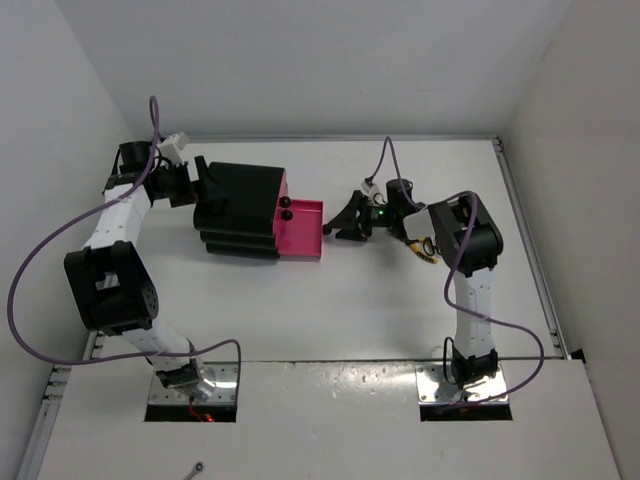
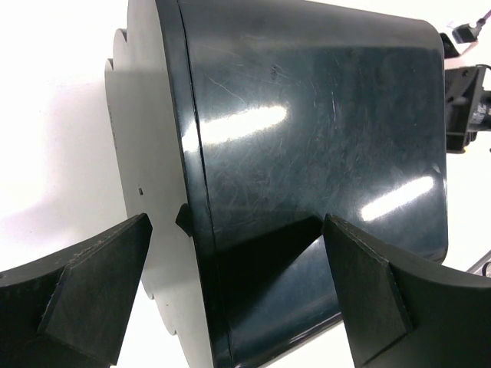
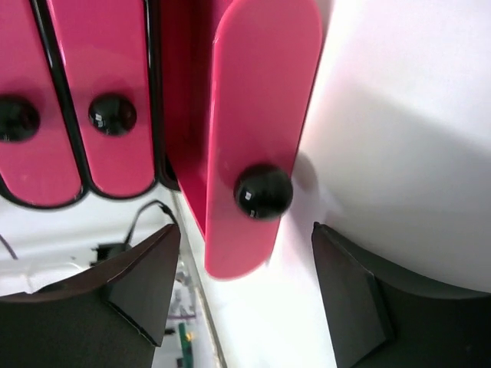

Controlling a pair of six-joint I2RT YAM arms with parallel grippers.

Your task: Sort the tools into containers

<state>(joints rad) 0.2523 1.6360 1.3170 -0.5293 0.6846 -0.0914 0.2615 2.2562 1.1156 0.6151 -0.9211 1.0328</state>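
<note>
The drawer [image 3: 261, 100] stands pulled out at the table's [image 1: 330, 330] far middle, its knob [image 3: 263, 191] untouched between the spread fingers of my right gripper [image 3: 244, 238]. My left gripper [image 2: 236, 222], also spread, straddles the cabinet [image 2: 307, 153]. Opening looks done; next I should fetch the pliers [image 1: 427, 250].

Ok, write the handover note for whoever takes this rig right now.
Left end effector: open, fingers either side of the cabinet rear edge.
Right end effector: open, fingers flanking the knob of the pulled-out drawer, not gripping it.
Two other drawers shut. The open drawer looks empty. A yellow-handled tool lies on the table under the right arm; no other tools visible on the table.
Done: one drawer opened. Left: put every tool into a drawer.
</note>
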